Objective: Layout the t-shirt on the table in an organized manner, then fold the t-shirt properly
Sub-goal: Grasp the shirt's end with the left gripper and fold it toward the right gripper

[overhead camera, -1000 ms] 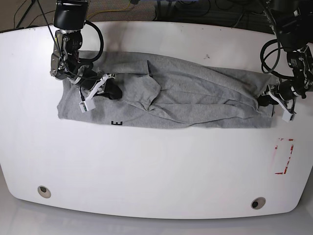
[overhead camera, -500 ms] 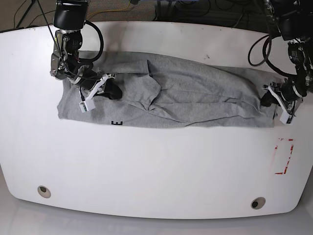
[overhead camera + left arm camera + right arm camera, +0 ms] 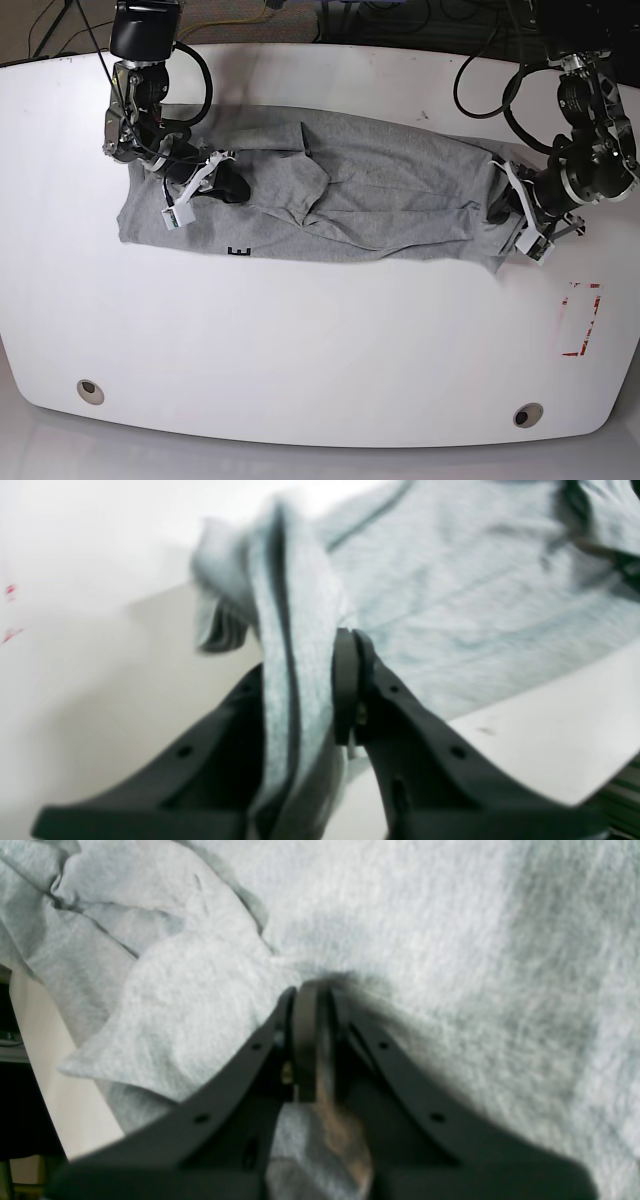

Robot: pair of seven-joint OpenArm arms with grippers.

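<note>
The grey t-shirt [image 3: 380,200] lies stretched sideways across the far half of the white table [image 3: 320,340], wrinkled, with black lettering [image 3: 238,252] at its near edge. In the base view my left gripper [image 3: 500,212] is at the shirt's right end, shut on a raised fold of cloth. The left wrist view shows that fold of t-shirt [image 3: 450,580] running between the jaws of the left gripper [image 3: 305,690]. My right gripper [image 3: 232,186] presses on the shirt's left part. In the right wrist view the right gripper [image 3: 312,1005] is shut, pinching the t-shirt [image 3: 450,940].
A red tape mark [image 3: 580,320] sits on the table at the near right, just past the shirt's end. Two round grommet holes [image 3: 90,390] [image 3: 527,414] lie near the front edge. Cables hang behind the table's far edge.
My left gripper has moved left in the base view, dragging the shirt's right end inward and bunching it. The right arm and the shirt's left part have stayed put.
</note>
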